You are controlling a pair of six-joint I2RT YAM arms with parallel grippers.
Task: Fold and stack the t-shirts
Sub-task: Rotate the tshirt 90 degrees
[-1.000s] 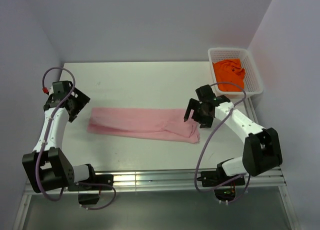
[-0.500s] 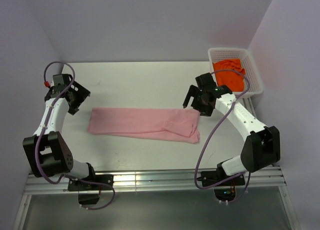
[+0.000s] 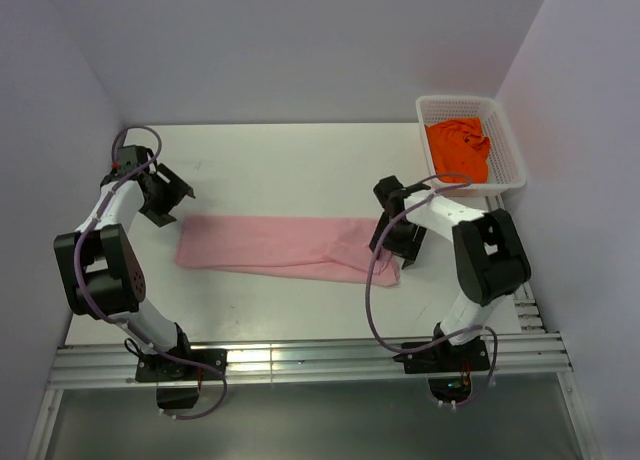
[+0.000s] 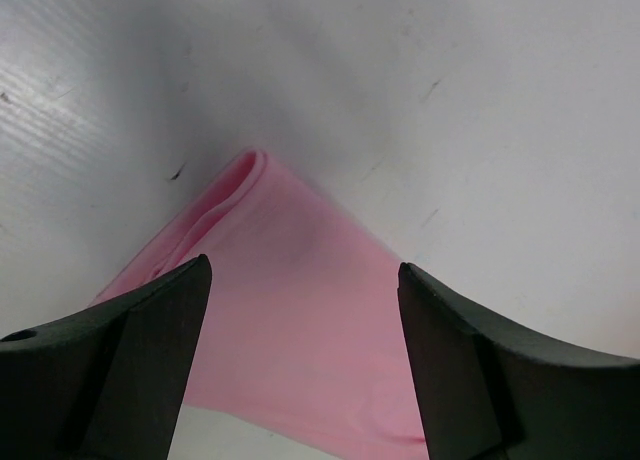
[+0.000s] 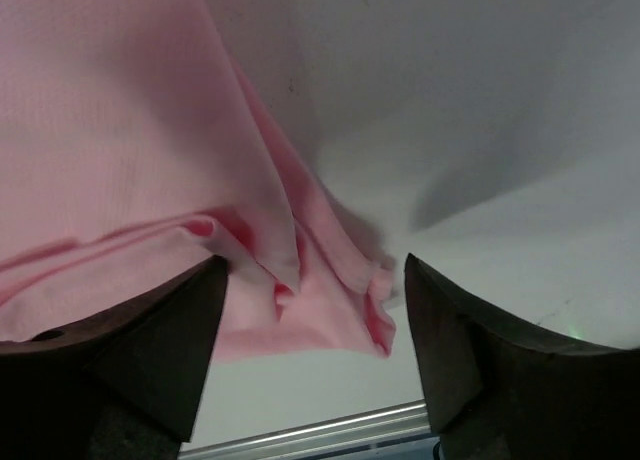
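Operator: Top view, which step?
Observer: Folding, I judge. The pink t-shirt [image 3: 285,248] lies as a long band mid-counter [image 3: 280,170]; the orange t-shirt [image 3: 458,148] sits in the basket [image 3: 505,145], far right corner.
Operator: Left wrist?
Observer: The left gripper [image 4: 305,280] has its jaws spread above the band's left end.
Operator: Right wrist?
Observer: The right gripper [image 5: 315,275] has its jaws apart over the rumpled right end. Next, both should pinch cloth.

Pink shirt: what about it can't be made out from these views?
- Top view: the pink shirt has its right end under the right gripper, which hides the edges there.
- Left wrist: the fingers and the bottom edge cut off all but one corner.
- Right wrist: the top and left edges crop the cloth.
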